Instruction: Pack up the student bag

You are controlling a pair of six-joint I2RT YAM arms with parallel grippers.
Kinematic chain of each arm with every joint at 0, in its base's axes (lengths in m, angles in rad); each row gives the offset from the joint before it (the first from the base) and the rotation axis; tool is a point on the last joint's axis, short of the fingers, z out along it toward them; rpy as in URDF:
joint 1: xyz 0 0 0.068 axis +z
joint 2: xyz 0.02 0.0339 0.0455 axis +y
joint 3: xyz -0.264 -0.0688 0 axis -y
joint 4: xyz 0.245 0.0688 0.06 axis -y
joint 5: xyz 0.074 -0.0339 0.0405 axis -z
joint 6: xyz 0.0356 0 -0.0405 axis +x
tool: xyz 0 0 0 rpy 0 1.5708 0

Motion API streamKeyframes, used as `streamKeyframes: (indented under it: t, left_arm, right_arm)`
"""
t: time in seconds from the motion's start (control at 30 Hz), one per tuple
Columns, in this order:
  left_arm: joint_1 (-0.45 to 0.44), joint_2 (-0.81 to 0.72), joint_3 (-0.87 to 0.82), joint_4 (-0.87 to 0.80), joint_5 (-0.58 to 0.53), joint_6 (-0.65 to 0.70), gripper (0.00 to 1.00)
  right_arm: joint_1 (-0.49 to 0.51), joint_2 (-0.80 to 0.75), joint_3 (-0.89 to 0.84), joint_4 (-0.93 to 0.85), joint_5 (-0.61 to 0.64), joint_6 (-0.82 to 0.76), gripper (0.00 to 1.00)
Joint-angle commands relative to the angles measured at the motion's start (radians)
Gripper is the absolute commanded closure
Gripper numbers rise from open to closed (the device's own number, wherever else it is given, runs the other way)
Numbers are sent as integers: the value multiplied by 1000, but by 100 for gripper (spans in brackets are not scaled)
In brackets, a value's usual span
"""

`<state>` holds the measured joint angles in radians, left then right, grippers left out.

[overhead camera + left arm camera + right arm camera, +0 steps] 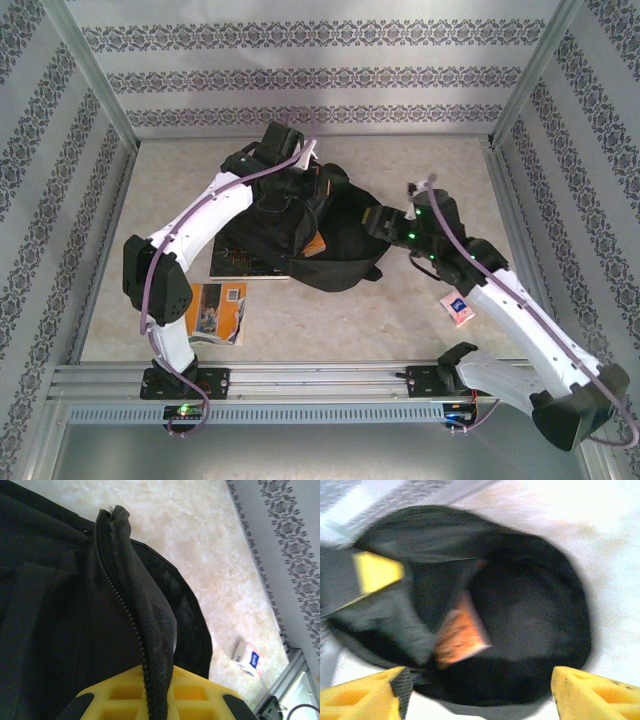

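The student bag (335, 235) is a big black fabric backpack lying in the middle of the table, its mouth facing the right arm. My left gripper (303, 163) is at its far top edge, and in the left wrist view it (157, 700) is shut on the bag's zippered rim (132, 605), holding it up. My right gripper (377, 222) hovers at the bag's right side. Its yellow fingers (365, 697) stand wide apart with nothing between them. An orange book (460, 635) sits slanted inside the bag's opening (316, 243).
A dark book (235, 262) lies partly under the bag's left edge. An orange-and-blue booklet (218, 312) lies near the left arm's base. A small pink-and-white pack (460, 308) lies beside the right forearm (248, 659). Walls enclose the table on three sides.
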<state>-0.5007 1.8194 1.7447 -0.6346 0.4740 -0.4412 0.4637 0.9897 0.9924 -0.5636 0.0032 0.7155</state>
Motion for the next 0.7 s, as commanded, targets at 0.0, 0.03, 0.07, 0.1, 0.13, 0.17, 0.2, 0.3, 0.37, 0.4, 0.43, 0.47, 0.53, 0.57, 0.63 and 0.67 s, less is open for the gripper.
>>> streamKeyframes:
  t: [0.0,0.03,0.07,0.1,0.13,0.17,0.2,0.3,0.37,0.4,0.43,0.47,0.53,0.57,0.63,0.67]
  left_arm:
    - [15,-51,-54,138,74,-57,100]
    - [16,-55,-73,161,87,-72,100]
    - [15,-57,-90,177,99,-84,100]
    - [16,-59,-111,200,113,-98,100]
    - [16,-61,-129,218,123,-109,100]
    - [16,-64,-140,228,129,-116,100]
    - [15,-68,-149,236,133,-120,100]
    - [15,-80,-162,252,141,-125,100]
    - [16,-84,-168,253,137,-120,100]
    - [15,-85,-169,251,135,-120,100]
    - [15,-83,-168,250,138,-123,100]
    - [16,-83,-169,251,141,-126,100]
    - [16,-83,-172,258,149,-131,100]
    - [16,-85,-171,259,150,-131,100]
    - [15,-90,-172,256,149,-129,100]
    - [15,-92,-172,256,149,-128,100]
  right_arm:
    - [-137,18,-32,-353,118,63,15]
    - [-202,38,-38,-396,111,78,9]
    - [-245,56,-46,-422,110,83,3]
    - [-293,75,-61,-442,125,91,3]
    - [-344,91,-78,-459,134,107,3]
    - [-381,102,-95,-466,141,119,3]
    - [-417,110,-116,-467,159,138,2]
    - [-500,130,-184,-430,172,180,2]
    - [-538,152,-215,-391,152,190,2]
    - [-551,170,-228,-365,146,193,2]
    - [-564,193,-241,-345,137,194,2]
    - [-576,214,-251,-323,121,194,2]
    - [-602,272,-262,-295,85,196,3]
    - [-607,295,-268,-284,75,199,2]
    - [-612,334,-283,-255,63,210,3]
    - [-611,343,-289,-241,64,214,3]
